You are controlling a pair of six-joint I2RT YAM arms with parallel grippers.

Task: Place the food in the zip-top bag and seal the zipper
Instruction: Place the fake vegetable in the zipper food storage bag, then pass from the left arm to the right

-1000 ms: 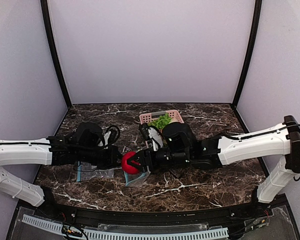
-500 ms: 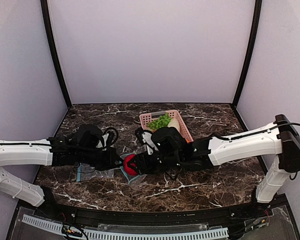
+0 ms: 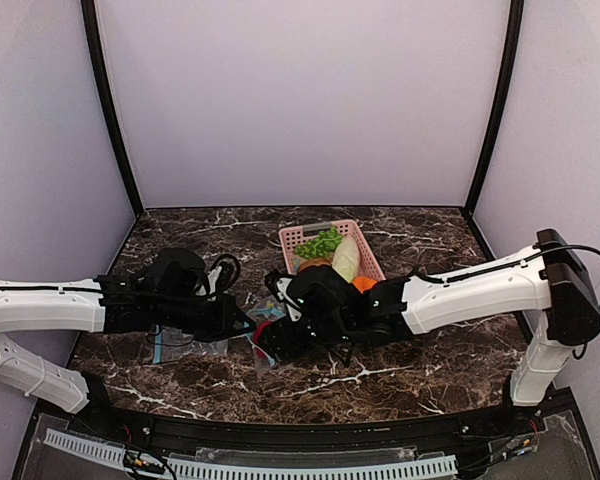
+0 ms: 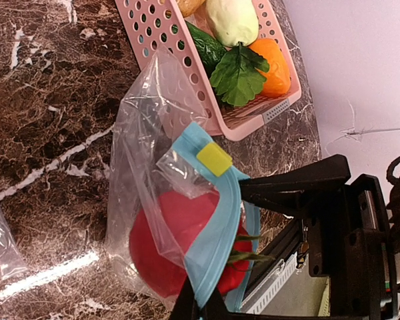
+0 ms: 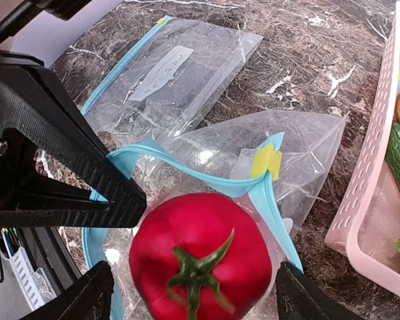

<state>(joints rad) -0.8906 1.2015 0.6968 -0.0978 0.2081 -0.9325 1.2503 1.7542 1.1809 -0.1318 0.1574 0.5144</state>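
Note:
A red tomato (image 5: 200,247) sits in the open mouth of the clear zip-top bag (image 4: 147,120), partly behind the light blue zipper (image 4: 217,227). My left gripper (image 4: 200,303) is shut on that zipper strip and holds the bag's mouth up. My right gripper (image 5: 193,293) is open. Its fingers (image 5: 80,300) stand on either side of the tomato with a small gap to it. From above, both grippers meet at the bag (image 3: 265,350) in the middle of the table. An orange fruit (image 4: 277,60) and a green leafy piece (image 4: 237,73) lie in the pink basket (image 4: 160,33).
A second clear bag (image 5: 180,67) lies flat on the marble table to the left, under the left arm. The pink basket (image 3: 370,262) stands just behind the right gripper, holding a pale piece (image 4: 233,20) too. Grey walls close in three sides.
The right gripper moved down with the tomato into the bag's mouth and its jaws opened off it. The left arm stayed, still gripping the zipper.

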